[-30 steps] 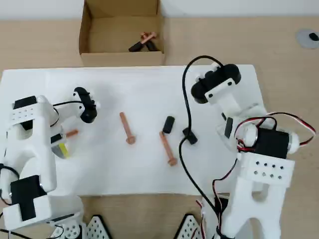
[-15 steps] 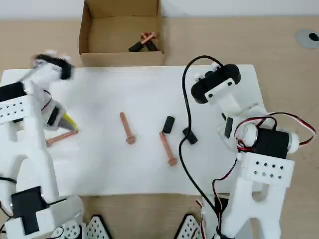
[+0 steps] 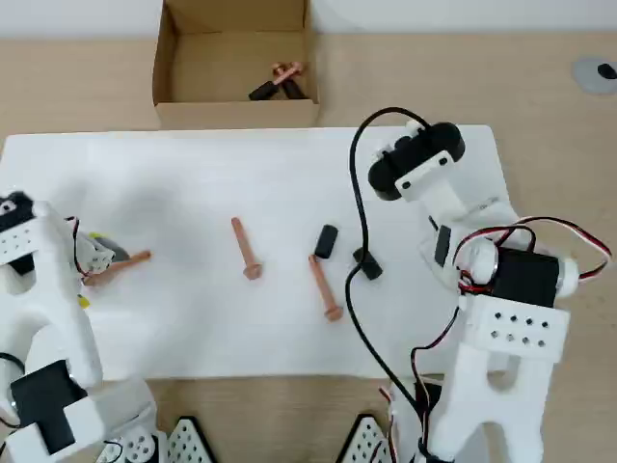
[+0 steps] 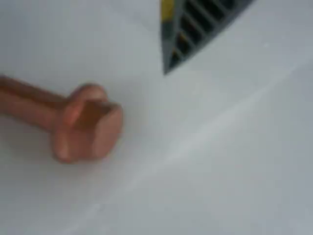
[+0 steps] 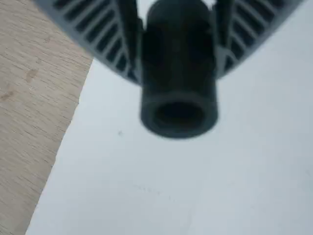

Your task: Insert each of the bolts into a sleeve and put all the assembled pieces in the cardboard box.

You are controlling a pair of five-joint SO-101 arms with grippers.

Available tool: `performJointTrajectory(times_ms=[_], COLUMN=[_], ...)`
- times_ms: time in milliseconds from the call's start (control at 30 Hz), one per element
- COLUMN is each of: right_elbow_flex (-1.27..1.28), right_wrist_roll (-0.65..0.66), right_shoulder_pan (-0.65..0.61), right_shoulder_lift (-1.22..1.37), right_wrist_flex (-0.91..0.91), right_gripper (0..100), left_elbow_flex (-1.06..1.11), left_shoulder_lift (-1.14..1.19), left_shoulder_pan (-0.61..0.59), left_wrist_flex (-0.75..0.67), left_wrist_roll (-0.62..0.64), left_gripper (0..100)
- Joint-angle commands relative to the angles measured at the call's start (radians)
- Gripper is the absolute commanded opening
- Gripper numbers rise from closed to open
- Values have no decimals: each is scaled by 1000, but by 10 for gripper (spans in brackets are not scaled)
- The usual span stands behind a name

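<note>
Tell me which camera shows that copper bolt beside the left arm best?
The left wrist view: the bolt is close up, its head and part of its shank plain on the white sheet. The high view shows the bolt small, lying with one end tucked against the left arm.
</note>
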Motion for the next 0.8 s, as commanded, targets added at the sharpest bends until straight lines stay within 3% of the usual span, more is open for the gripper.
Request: performJointTrajectory(times_ms=[0, 433, 767], right_elbow_flex=[-4, -4, -2], right_wrist_roll=[11, 11, 11], right_shoulder_pan=[8, 8, 8], right_shoulder_lift=[1, 2, 2], right_wrist_flex=[-21, -23, -35], right_gripper=[11, 11, 11], left_elbow_flex=[-5, -115, -107], left_shoulder_lift=[-4, -5, -1], left_shoulder_pan=[-12, -3, -14], left_wrist_flex=[-29, 80, 118], left_wrist_roll=[127, 158, 491], left_gripper=[263, 236, 234])
